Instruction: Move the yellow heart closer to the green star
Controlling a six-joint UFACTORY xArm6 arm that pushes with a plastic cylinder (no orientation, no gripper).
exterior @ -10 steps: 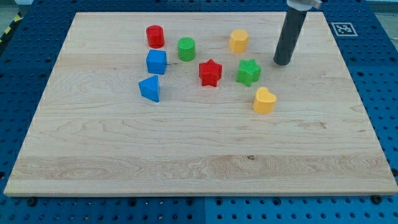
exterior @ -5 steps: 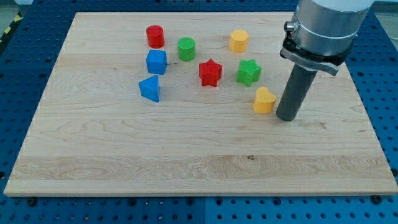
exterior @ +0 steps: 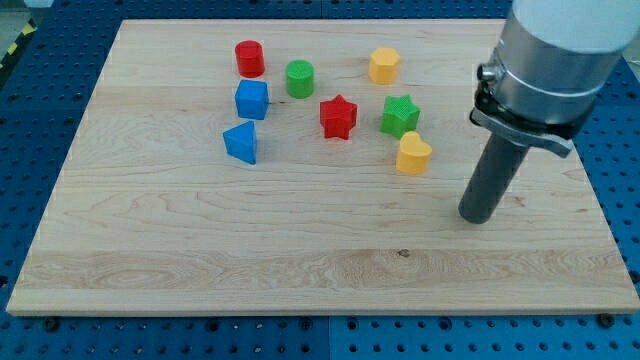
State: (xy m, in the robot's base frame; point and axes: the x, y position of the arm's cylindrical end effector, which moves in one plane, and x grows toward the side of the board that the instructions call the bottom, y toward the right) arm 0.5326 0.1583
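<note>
Yellow heart [exterior: 413,154] just below green star [exterior: 399,116].

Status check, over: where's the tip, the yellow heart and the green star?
My tip clear, lower right of yellow heart. Heart just below green star. Nothing between them.

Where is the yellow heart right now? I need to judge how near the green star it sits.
The yellow heart lies right of the board's centre, just below the green star, almost touching it, with my tip off to its lower right.
</note>
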